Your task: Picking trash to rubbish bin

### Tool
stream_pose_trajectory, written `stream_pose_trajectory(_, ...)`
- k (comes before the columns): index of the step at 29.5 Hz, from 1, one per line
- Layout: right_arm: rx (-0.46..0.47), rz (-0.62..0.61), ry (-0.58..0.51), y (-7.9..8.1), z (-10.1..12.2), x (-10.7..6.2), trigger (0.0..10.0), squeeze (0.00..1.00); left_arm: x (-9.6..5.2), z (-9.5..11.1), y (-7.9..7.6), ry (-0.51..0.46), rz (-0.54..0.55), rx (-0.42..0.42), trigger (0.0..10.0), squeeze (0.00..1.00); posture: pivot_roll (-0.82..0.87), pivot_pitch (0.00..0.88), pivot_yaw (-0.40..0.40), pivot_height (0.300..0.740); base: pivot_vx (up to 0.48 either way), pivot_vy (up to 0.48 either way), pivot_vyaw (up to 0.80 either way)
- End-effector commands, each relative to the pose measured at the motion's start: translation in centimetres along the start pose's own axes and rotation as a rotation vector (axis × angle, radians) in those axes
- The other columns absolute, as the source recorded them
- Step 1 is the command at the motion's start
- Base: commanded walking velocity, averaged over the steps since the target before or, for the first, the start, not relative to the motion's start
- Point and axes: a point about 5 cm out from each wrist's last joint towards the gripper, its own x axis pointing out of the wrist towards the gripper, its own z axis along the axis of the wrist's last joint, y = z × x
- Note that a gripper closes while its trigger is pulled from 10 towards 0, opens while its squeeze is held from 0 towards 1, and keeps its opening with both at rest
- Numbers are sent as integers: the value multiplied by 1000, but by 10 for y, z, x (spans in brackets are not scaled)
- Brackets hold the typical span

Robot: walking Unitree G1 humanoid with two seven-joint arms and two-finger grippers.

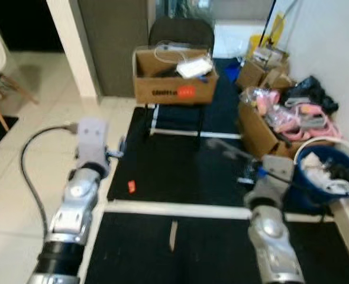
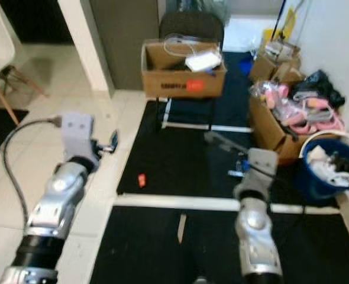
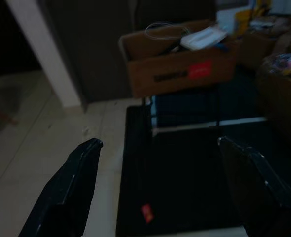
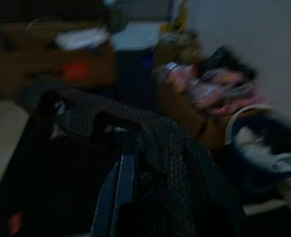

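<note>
Both arms are rounded, polished silver metal shells, jointed in segments, each ending in a pale grey boxy wrist block. The left arm [image 1: 74,213] has a black ribbed collar low on it, and a black cable loops out from its wrist block. The left tool [image 3: 158,190] has two long, matte black tapering fingers.

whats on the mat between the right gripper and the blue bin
Nothing: in the left eye view no mat shows between the wrist block of the right gripper, shut on dark netted trash, and the blue bin.
</note>
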Motion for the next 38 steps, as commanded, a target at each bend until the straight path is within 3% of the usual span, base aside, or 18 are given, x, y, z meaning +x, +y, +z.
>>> stream_pose_trajectory(1, 7, -7, 40, 0, -9, -6, 10000, 0, -3, -7, 5, 40, 15, 11, 10000, 0, -10, 135, 52, 740, 0, 0, -800)
stream_pose_trajectory(8, 13, -1, 53, 0, -12, -7, 10000, 0, -4, -10, 4, 42, 17, 12, 10000, 0, -11, 137, 52, 740, 0, 0, -800)
stream_pose_trajectory(12, 22, 57, 103, 7, -20, -9, 10000, 0, -7, -11, 3, 37, 8, 1, 10000, 0, -6, 136, 49, 740, 0, 0, 0)
stream_pose_trajectory(21, 31, 68, 90, 12, -18, -8, 10000, 0, -9, -8, -1, 20, -43, -9, 10000, 0, -1, 136, 46, 740, 0, 0, 0)
stream_pose_trajectory(38, 26, 85, 96, 13, -20, -7, 10000, 0, -9, -11, 1, 39, -51, -23, 10000, 0, -3, 131, 44, 740, 329, 0, 0)
